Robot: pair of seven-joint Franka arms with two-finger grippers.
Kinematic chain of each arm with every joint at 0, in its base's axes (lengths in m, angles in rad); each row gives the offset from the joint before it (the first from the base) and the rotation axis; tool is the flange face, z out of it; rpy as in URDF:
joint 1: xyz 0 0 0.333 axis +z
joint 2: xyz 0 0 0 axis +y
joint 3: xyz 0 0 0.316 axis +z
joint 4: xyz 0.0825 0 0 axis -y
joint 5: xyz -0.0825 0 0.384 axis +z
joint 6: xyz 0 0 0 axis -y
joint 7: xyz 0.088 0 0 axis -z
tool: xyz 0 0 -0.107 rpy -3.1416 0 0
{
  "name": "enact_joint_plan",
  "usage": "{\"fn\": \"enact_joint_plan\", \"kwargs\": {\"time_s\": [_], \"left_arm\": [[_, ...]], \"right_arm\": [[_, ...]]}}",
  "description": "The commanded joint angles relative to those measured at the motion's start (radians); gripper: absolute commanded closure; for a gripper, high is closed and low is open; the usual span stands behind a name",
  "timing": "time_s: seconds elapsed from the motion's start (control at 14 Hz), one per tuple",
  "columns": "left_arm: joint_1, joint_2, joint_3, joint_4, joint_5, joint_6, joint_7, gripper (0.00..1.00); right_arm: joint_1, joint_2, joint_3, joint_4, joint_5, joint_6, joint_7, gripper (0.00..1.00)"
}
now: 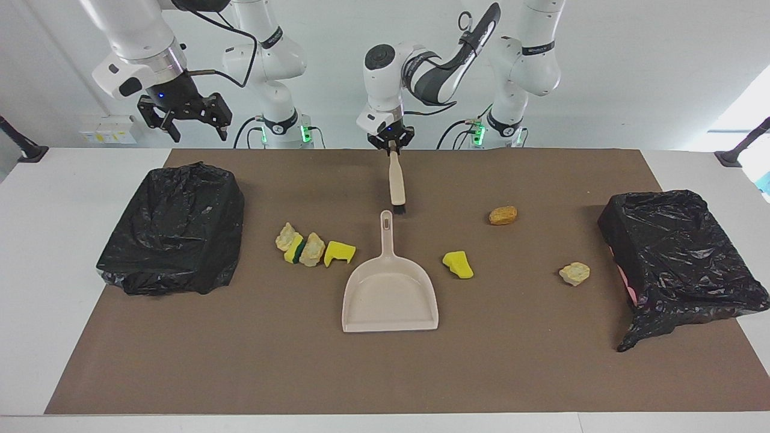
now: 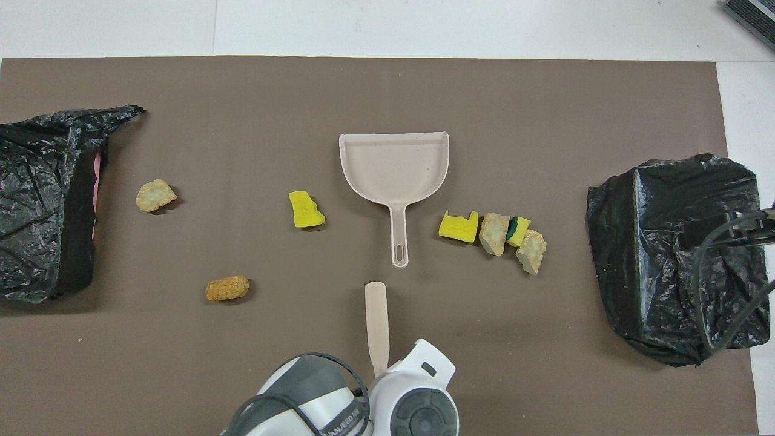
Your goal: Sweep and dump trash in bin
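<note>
My left gripper [image 1: 391, 143] is shut on the handle end of the beige brush [image 1: 396, 180], whose black bristles hang low beside the tip of the dustpan [image 1: 390, 294] handle. In the overhead view the brush [image 2: 376, 321] runs out from under the left wrist toward the dustpan [image 2: 393, 166]. The trash lies on the brown mat. A row of yellow and cream sponge chunks [image 1: 313, 249] sits beside the pan toward the right arm's end. Toward the left arm's end are a yellow chunk [image 1: 458, 264], a golden-brown one [image 1: 503, 215] and a cream one [image 1: 574, 273]. My right gripper [image 1: 198, 133] hangs open and waits above one bin.
Two bins wrapped in black bags stand on the mat: one [image 1: 174, 228] at the right arm's end, the other [image 1: 680, 258] at the left arm's end. The brown mat [image 1: 385, 373] covers most of the white table.
</note>
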State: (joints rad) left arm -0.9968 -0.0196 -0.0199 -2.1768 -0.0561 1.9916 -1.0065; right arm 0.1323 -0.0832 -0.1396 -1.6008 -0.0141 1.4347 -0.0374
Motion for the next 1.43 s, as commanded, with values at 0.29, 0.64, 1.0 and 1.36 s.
{"fn": "enact_joint_plan", "kwargs": {"time_s": [0.29, 0.64, 1.0, 1.36], "left_arm": [[0.358, 0.009, -0.006, 0.057, 0.055, -0.065, 0.218, 1.0], [0.591, 0.11, -0.006, 0.182, 0.128, -0.057, 0.42, 1.0], [0.782, 0.188, -0.006, 0.273, 0.211, -0.002, 0.581, 1.0], [1.015, 0.199, -0.006, 0.258, 0.21, 0.081, 0.888, 1.0]], "right_arm": [[0.075, 0.038, 0.038, -0.001, 0.016, 0.048, 0.149, 0.0], [0.167, 0.179, 0.041, 0.03, 0.04, 0.162, 0.269, 0.0], [0.274, 0.393, 0.048, 0.107, 0.08, 0.283, 0.341, 0.0], [0.395, 0.514, 0.066, 0.124, 0.134, 0.413, 0.52, 0.0]]}}
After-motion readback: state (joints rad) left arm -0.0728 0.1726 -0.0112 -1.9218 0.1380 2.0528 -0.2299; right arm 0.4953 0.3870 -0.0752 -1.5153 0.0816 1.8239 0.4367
